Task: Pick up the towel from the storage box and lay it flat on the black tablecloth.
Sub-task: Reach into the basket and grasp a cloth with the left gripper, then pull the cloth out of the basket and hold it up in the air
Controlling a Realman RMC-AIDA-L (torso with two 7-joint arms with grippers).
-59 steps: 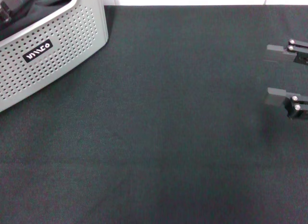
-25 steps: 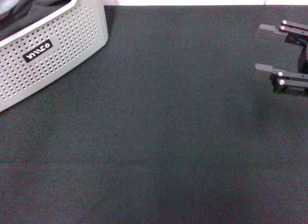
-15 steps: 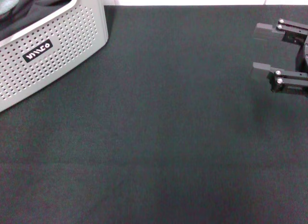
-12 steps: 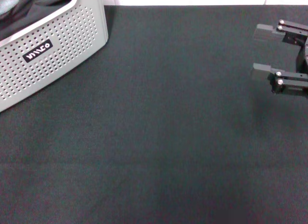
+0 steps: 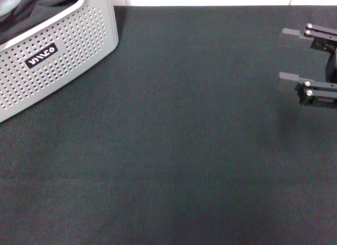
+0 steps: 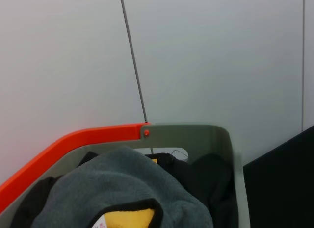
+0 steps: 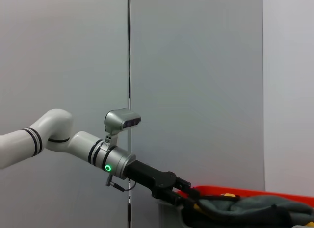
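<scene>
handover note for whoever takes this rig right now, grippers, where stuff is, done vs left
Left gripper: at the storage box, down among the cloth; grip cannot be judged.
Right gripper: open, empty, over the right side of the black tablecloth.
Towel: bunched in the box, grey face up, a yellow patch showing, with a dark cloth beside it.
Done: left arm has reached the box.
Left: lift the towel out and lay it flat on the tablecloth.

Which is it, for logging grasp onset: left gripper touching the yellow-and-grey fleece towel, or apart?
Cannot tell: right wrist view shows left gripper at the towel, contact point obscured. The right gripper hovers over black tablecloth.
</scene>
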